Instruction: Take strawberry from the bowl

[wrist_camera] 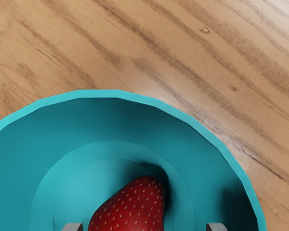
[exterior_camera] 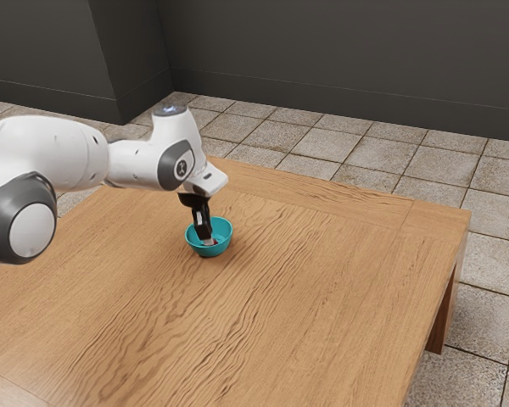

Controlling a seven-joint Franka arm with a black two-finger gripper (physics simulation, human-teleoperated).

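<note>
Reaching in from the exterior view's left, my white arm (exterior_camera: 59, 153) bent down to the claw (exterior_camera: 209, 241). Tips inside the teal bowl (exterior_camera: 221, 249), fingers (wrist_camera: 72, 227) spread, one to either side of the red strawberry (wrist_camera: 132, 207), with a wider gap at one finger than the other. Berry lay on the bowl's bottom; in the exterior view, a partly hidden red patch was probably the same fruit. Bowl stood on the wooden table (exterior_camera: 322, 297). Farther right: stone floor tiles (exterior_camera: 492, 216).
</note>
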